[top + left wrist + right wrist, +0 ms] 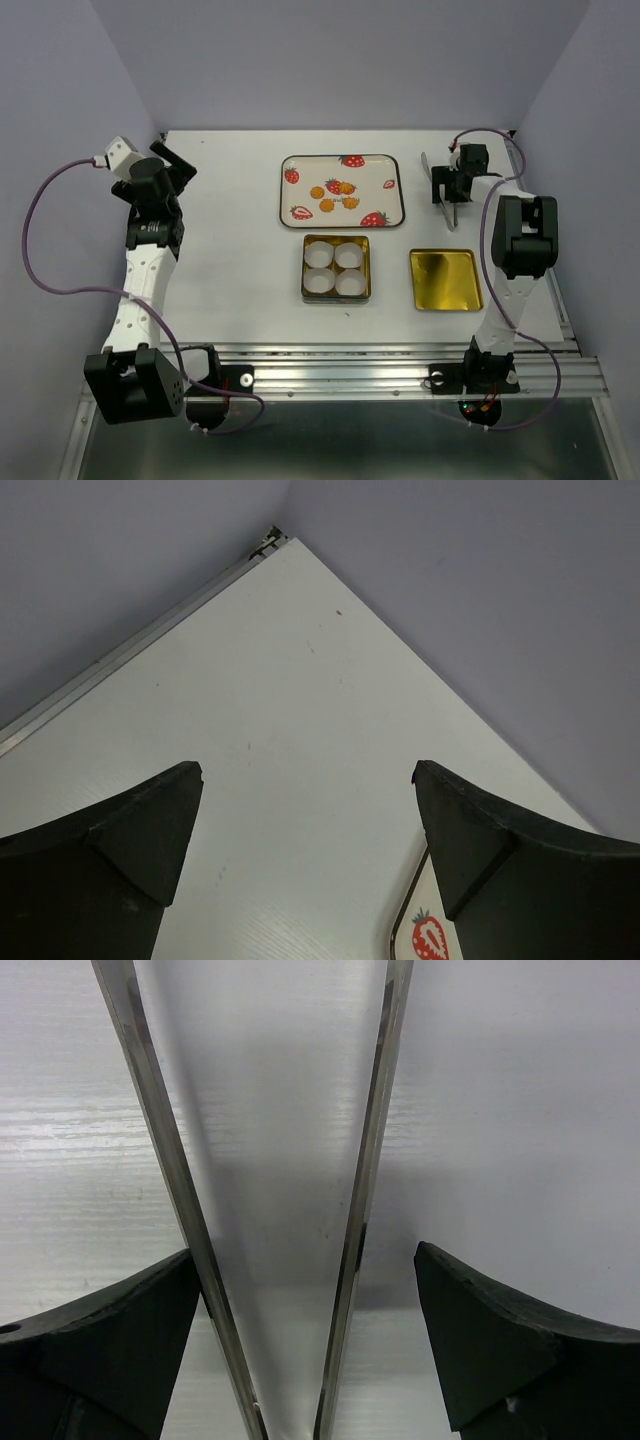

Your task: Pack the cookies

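- The four small round orange-yellow cookies point(326, 206) lie loose on the white rectangular tray with printed strawberries point(310, 170), at the far middle of the white worktop point(230, 260). They are close together but seem to be separate.
- Just near of the tray stands the square golden tin point(335, 299), which holds four white pleated paper cups point(322, 255), all without a cookie. Its golden lid point(445, 280) lies to the right, apart from it.
- The left gripper point(308, 780) is at the far left. Its jaws are wide open and hold nothing.
- The right gripper point(308, 1260) is at the far right, beside the tray. Its jaws also stand wide apart, with thin metal tongs point(370, 1160) between them. One blade is against one finger and the other blade is free, so I cannot tell if the tongs are really carried.
- I judge the cookies to be very light, stiff and brittle, and a hard squeeze may crack them.
- The best hold is probably across the round edge, with a soft pinch of the tong tips. The flat tray gives little room to go under them.
- They may slide on the smooth tray when they are pushed.
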Controlling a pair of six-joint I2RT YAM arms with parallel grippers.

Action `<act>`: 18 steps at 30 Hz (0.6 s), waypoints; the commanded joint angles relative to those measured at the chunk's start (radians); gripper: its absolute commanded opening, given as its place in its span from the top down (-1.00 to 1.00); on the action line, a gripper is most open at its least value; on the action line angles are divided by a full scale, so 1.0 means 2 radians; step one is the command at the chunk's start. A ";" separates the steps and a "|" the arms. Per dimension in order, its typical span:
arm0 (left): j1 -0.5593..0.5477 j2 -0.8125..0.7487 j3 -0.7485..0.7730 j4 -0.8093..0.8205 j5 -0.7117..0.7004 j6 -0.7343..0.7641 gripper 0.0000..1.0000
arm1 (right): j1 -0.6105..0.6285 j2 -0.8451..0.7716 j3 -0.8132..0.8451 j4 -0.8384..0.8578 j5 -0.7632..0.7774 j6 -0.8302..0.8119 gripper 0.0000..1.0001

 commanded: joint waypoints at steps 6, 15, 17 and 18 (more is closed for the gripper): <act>-0.001 -0.010 0.002 0.009 -0.020 -0.002 -0.98 | 0.000 0.003 -0.027 -0.005 -0.017 0.030 -0.68; -0.001 -0.013 0.002 0.009 -0.023 0.001 -0.98 | 0.000 0.003 -0.041 -0.009 -0.015 0.054 -0.32; -0.001 -0.013 0.001 0.009 -0.024 0.000 -0.98 | 0.000 0.000 -0.048 -0.012 -0.003 0.057 -0.27; -0.001 -0.015 0.001 0.009 -0.024 0.001 -0.98 | 0.000 -0.001 -0.050 -0.014 0.008 0.057 -0.26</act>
